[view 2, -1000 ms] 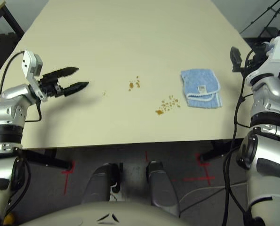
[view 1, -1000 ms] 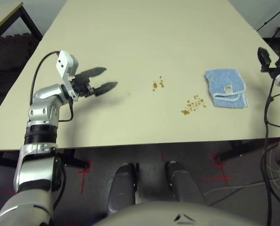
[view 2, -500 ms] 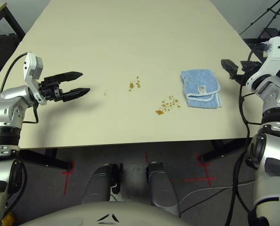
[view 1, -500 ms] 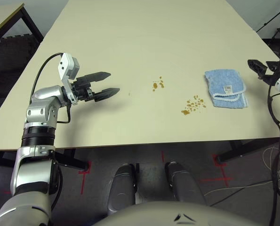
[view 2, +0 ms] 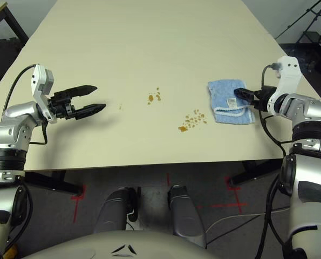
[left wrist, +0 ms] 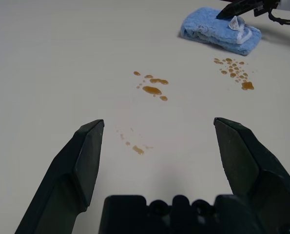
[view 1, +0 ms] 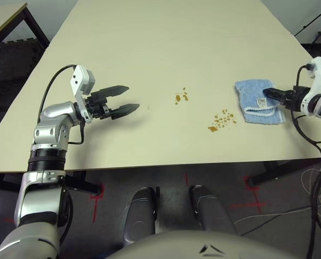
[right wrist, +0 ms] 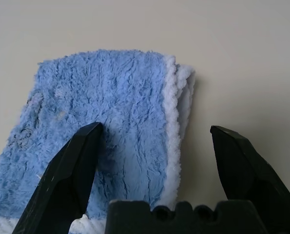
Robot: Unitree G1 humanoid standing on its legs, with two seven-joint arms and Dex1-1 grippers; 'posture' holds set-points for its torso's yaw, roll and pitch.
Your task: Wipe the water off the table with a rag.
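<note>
The table (view 1: 149,32) carries two clusters of water. The nearer cluster (view 1: 220,120) lies toward the front edge, just left of the rag (view 1: 253,100). The second cluster (view 1: 181,96) lies a little farther back and more to the left, with a few faint specks (left wrist: 135,146) between it and the left gripper.

The left gripper (view 1: 123,99) hovers over the left half of the table, well apart from the rag. Its fingers are spread wide and hold nothing; they point toward the water.

The rag lies flat on the right side of the table. The right gripper (view 2: 241,96) reaches over the rag's right edge. Its fingers are spread wide, one over the blue cloth and one past the white hem (right wrist: 173,122), gripping nothing.
</note>
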